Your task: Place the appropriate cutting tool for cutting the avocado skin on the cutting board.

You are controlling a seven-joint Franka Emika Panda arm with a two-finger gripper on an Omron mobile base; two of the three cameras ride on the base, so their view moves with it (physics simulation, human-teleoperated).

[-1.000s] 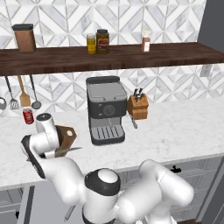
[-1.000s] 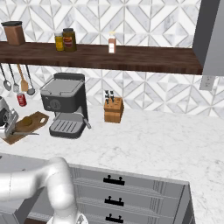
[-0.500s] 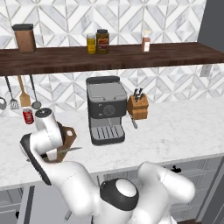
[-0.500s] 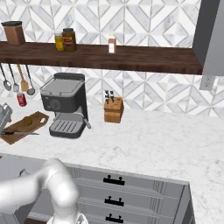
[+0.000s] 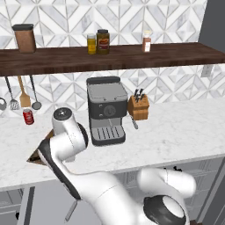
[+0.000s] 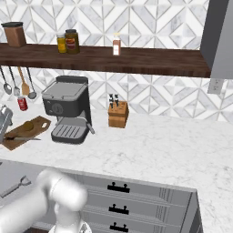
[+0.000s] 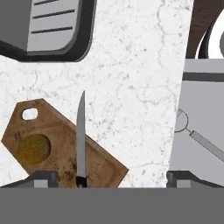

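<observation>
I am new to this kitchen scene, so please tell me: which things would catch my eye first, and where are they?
First, the slim knife lying on the wooden cutting board, its blade tip reaching past the board's edge over the marble counter; the open claw hangs above it. Then the dark coffee machine by the wall, with the knife block beside it.

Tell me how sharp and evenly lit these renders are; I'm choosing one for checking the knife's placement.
Hand view: crisp, flat light, no glare; the knife on the cutting board reads cleanly, blade tip past the edge. Right base view: soft but even, and the board is small at the far left. Left base view: the arm hides most of the board.
</observation>
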